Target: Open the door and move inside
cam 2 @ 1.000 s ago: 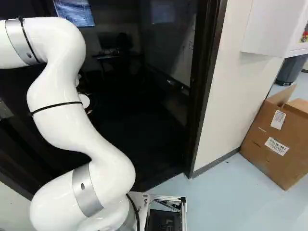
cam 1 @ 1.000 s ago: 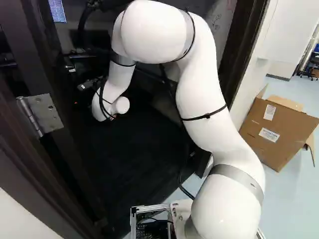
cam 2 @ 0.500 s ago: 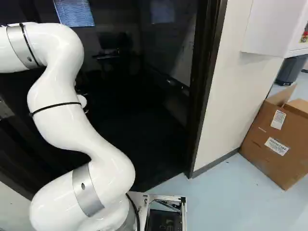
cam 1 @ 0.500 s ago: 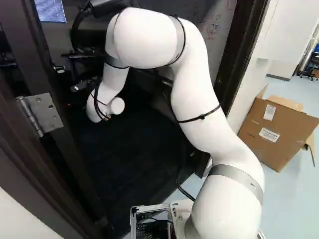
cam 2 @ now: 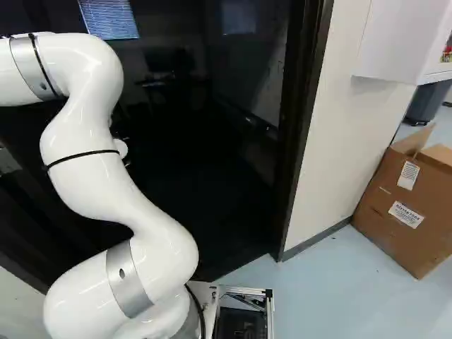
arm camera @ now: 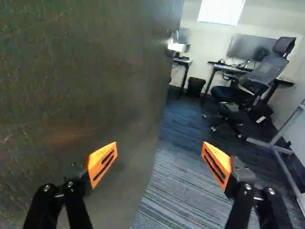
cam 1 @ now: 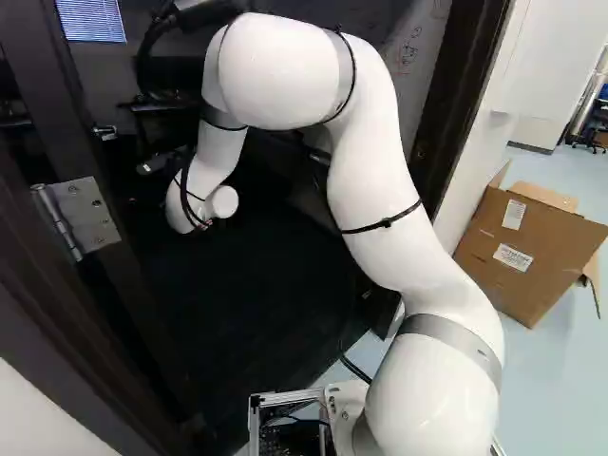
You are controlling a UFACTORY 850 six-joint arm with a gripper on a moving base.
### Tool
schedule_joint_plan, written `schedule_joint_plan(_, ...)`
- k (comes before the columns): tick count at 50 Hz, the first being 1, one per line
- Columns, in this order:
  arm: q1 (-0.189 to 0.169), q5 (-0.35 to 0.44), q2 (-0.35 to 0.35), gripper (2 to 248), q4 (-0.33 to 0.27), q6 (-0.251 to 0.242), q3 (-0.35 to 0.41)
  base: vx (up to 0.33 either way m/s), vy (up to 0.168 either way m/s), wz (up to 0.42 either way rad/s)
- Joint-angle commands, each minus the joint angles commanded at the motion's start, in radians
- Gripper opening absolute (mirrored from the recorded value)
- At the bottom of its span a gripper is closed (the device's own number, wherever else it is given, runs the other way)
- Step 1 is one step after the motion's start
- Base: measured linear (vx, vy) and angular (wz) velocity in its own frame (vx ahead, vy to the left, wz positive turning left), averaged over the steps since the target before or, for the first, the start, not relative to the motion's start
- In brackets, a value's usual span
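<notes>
Okay, my pincer point(arm camera: 159, 160) is spread, empty; door point(arm camera: 86, 71) ajar beside it, hinge point(cam 1: 84, 218) at left of left base view. Probably I'm angled inward to push, not pull.

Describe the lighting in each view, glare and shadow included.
Left base view: the arm is bright white, the carpet beyond nearly black; right base view: the room's interior is just as dark, while the pale floor outside is well lit; wrist view: the door is dark with a faint sheen, its handle glints, and the window washes out to near white.
</notes>
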Motion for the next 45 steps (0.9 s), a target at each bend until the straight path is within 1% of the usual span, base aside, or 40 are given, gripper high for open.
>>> schedule_joint_plan(19, -0.027, 0.000, 0.024, 247, 0.000, 0.000, 0.033, 0.000, 0.000, 0.000)
schedule_joint_plan(45, -0.091, 0.000, 0.067, 247, 0.000, 0.000, 0.092, 0.000, 0.000, 0.000)
